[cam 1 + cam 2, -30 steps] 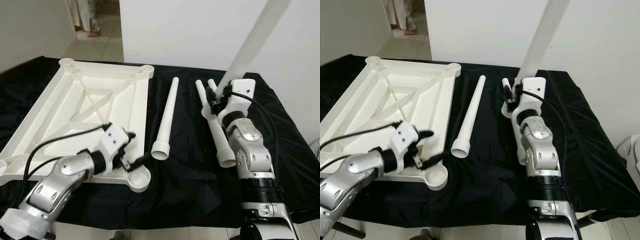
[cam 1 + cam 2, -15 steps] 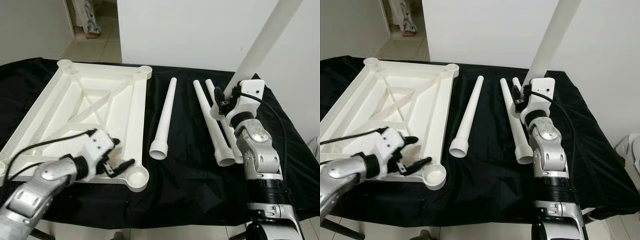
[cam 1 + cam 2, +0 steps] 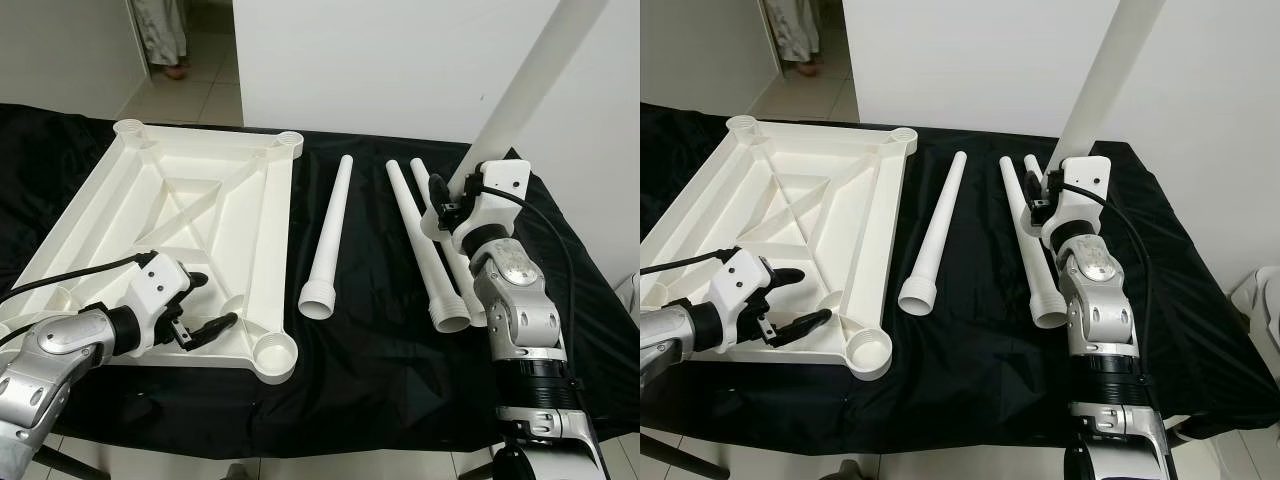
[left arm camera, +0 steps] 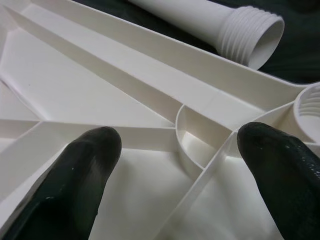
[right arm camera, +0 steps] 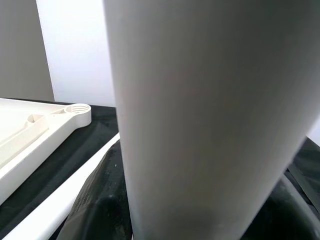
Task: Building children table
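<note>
The white tabletop (image 3: pixel 190 215) lies upside down on the left of the black cloth, ribs up. My left gripper (image 3: pixel 218 300) is open over its near edge, just left of the near corner socket (image 3: pixel 274 349). In the left wrist view its fingertips (image 4: pixel 85 155) straddle a rib junction, and the socket (image 4: pixel 311 105) is beside them. My right gripper (image 3: pixel 446 203) is shut on a white leg (image 3: pixel 525 85) that slants up and to the right. One leg (image 3: pixel 328 235) lies in the middle, with two more legs (image 3: pixel 418 240) just left of the right arm.
A black cloth (image 3: pixel 380 370) covers the whole table and hangs over its near edge. A white wall (image 3: pixel 380 60) stands right behind the table. A doorway with a tiled floor (image 3: pixel 185 95) opens at the far left.
My left gripper has slid left along the tabletop's near edge, away from the corner socket, still open. The right arm shifted right with the upright leg, then held still.
</note>
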`<state>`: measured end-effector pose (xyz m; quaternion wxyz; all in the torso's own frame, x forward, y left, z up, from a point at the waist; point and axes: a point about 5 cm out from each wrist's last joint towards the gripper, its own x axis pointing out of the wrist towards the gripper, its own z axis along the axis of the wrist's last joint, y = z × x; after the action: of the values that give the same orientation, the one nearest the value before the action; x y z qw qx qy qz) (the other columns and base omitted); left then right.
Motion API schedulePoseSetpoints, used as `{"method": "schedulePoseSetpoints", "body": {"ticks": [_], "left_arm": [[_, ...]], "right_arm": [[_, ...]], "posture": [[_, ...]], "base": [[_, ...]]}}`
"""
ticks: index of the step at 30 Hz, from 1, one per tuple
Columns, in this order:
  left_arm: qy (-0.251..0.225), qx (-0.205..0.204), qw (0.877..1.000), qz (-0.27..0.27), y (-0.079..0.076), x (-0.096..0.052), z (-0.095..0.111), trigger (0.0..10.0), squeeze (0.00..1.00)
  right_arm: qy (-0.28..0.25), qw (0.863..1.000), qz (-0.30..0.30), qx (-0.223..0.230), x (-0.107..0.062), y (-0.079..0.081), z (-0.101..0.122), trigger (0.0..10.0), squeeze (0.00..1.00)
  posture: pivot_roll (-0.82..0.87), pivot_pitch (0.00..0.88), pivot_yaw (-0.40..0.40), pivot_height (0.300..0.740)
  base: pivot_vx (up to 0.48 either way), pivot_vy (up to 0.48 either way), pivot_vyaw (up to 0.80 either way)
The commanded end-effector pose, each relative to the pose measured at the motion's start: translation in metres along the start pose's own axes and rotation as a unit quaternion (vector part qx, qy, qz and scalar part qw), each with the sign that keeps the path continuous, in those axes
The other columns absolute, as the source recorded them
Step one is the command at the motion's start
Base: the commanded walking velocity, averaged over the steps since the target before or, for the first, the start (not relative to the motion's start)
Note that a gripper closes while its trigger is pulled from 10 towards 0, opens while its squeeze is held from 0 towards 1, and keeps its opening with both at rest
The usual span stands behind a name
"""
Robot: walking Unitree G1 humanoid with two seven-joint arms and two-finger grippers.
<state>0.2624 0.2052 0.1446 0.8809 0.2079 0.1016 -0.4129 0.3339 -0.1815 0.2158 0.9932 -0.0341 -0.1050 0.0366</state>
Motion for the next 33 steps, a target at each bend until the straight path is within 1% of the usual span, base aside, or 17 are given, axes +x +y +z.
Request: {"method": "schedulePoseSetpoints", "body": {"ticks": [1,2,3,6,9,14,15,17,22,24,31,32,33], "left_arm": [[0.018,0.016,1.0,-0.016,-0.005,0.003,-0.007,10.0,0.0],[0.048,0.041,0.998,-0.011,-0.009,0.013,-0.017,10.0,0.0],[0.055,0.046,0.997,-0.011,-0.011,0.016,-0.019,10.0,0.0],[0.063,0.058,0.996,-0.019,-0.013,0.021,-0.02,10.0,0.0],[0.064,0.071,0.995,-0.033,-0.013,0.023,-0.02,10.0,0.0],[0.08,0.068,0.994,-0.044,-0.011,0.022,-0.022,10.0,0.0],[0.096,0.068,0.992,-0.05,-0.01,0.023,-0.026,10.0,0.0],[0.103,0.062,0.991,-0.053,-0.01,0.024,-0.028,10.0,0.0],[0.136,0.028,0.988,-0.068,-0.014,0.026,-0.037,10.0,0.0],[0.147,0.02,0.986,-0.07,-0.015,0.025,-0.04,10.0,0.0],[0.16,0.023,0.984,-0.08,-0.013,0.016,-0.047,10.0,0.0],[0.166,0.013,0.983,-0.082,-0.013,0.014,-0.048,4.8,0.0],[0.167,0.0,0.982,-0.086,-0.014,0.013,-0.049,2.1,0.0]], "right_arm": [[-0.016,1.0,0.003,-0.004,-0.001,0.0,0.006,10.0,0.0],[-0.018,1.0,0.006,-0.006,0.0,0.001,0.007,10.0,0.0],[-0.019,1.0,0.006,-0.006,0.0,0.001,0.008,10.0,0.0],[-0.02,1.0,0.008,-0.008,0.0,0.001,0.008,10.0,0.0],[-0.022,1.0,0.009,-0.01,0.0,0.0,0.009,10.0,0.0],[-0.022,1.0,0.007,-0.013,0.0,-0.001,0.01,10.0,0.0],[-0.023,1.0,0.006,-0.014,0.001,-0.002,0.011,10.0,0.0],[-0.023,1.0,0.006,-0.014,0.001,-0.002,0.011,10.0,0.0],[-0.025,1.0,0.007,-0.017,0.001,-0.001,0.012,10.0,0.0],[-0.026,0.999,0.006,-0.018,0.0,-0.002,0.012,10.0,0.0],[-0.027,0.999,0.004,-0.018,0.0,-0.003,0.013,10.0,0.0],[-0.028,0.999,0.004,-0.019,0.001,-0.003,0.013,10.0,0.0],[-0.029,0.999,0.005,-0.019,0.001,-0.003,0.013,10.0,0.0]], "posture": [[0.08,0.006,-0.01,0.74],[0.07,0.006,-0.01,0.74],[0.07,0.006,-0.01,0.74],[0.06,0.0,-0.01,0.74],[0.06,0.0,-0.008,0.74],[0.05,0.0,-0.005,0.74],[0.05,0.0,-0.003,0.74],[0.05,0.0,-0.001,0.74],[0.05,0.0,0.005,0.74],[0.04,0.001,0.009,0.74],[0.05,0.002,0.008,0.74],[0.05,0.0,0.008,0.74],[0.05,0.0,0.007,0.74]], "base": [[0.0,0.0,0.0],[0.0,0.0,0.0],[0.0,0.0,0.0],[0.0,0.0,0.0],[0.0,0.0,0.0],[0.0,0.0,0.0],[0.0,0.0,0.0],[0.0,0.0,0.0],[0.0,0.0,0.0],[0.0,0.0,0.0],[0.0,0.0,0.0],[0.0,0.0,0.0],[0.0,0.0,0.0]]}}
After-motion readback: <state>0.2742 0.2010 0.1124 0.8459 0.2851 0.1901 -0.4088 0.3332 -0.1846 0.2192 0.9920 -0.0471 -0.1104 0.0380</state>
